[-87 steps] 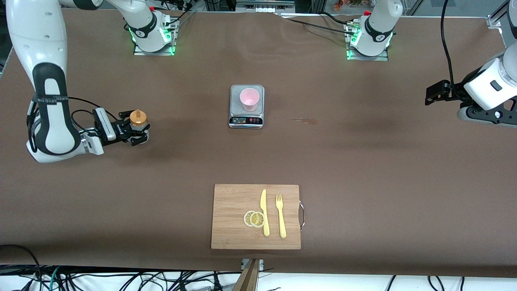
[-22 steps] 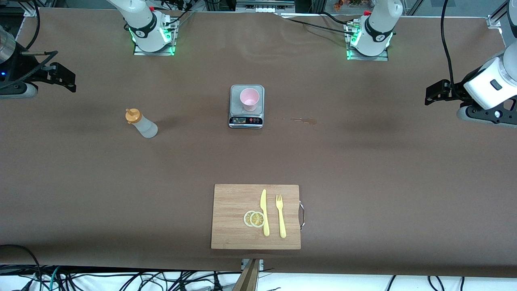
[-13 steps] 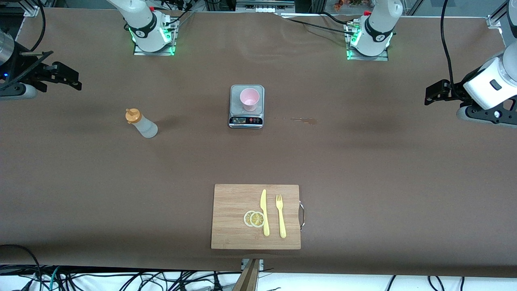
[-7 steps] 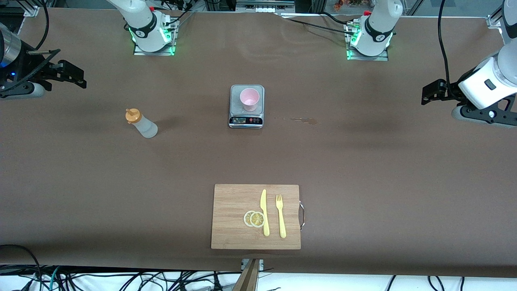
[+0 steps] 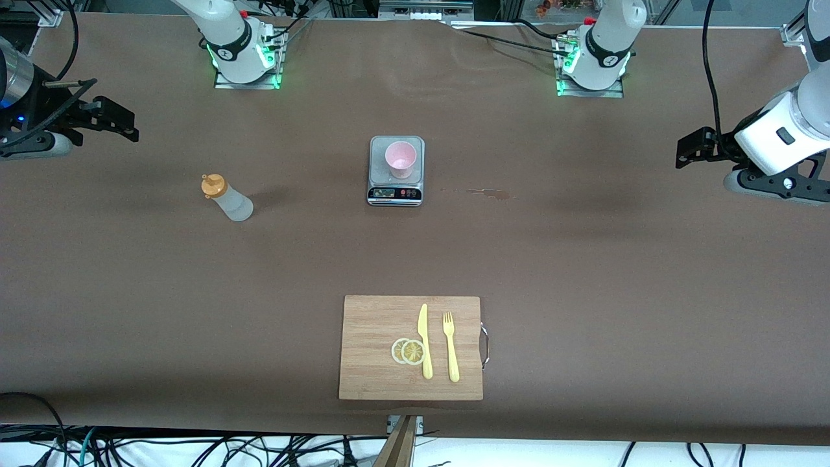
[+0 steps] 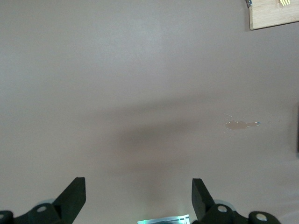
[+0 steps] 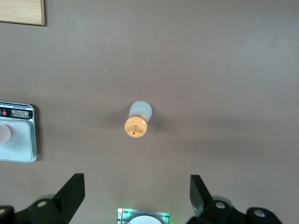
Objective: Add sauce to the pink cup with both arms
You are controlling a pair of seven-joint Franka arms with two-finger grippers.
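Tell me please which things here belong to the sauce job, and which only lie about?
For the job: sauce, upright; pink cup on the scale; left gripper and right gripper, both open, empty.

Lying about: cutting board with knife, fork, lemon slices; stain.

The pink cup (image 5: 400, 157) stands on the scale (image 5: 396, 188), the sauce (image 5: 225, 198) well apart toward the right arm's end

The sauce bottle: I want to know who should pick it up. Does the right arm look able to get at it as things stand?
Probably yes. The sauce bottle stands upright alone on bare table, nothing beside it, and the right gripper hangs above that end with jaws open.
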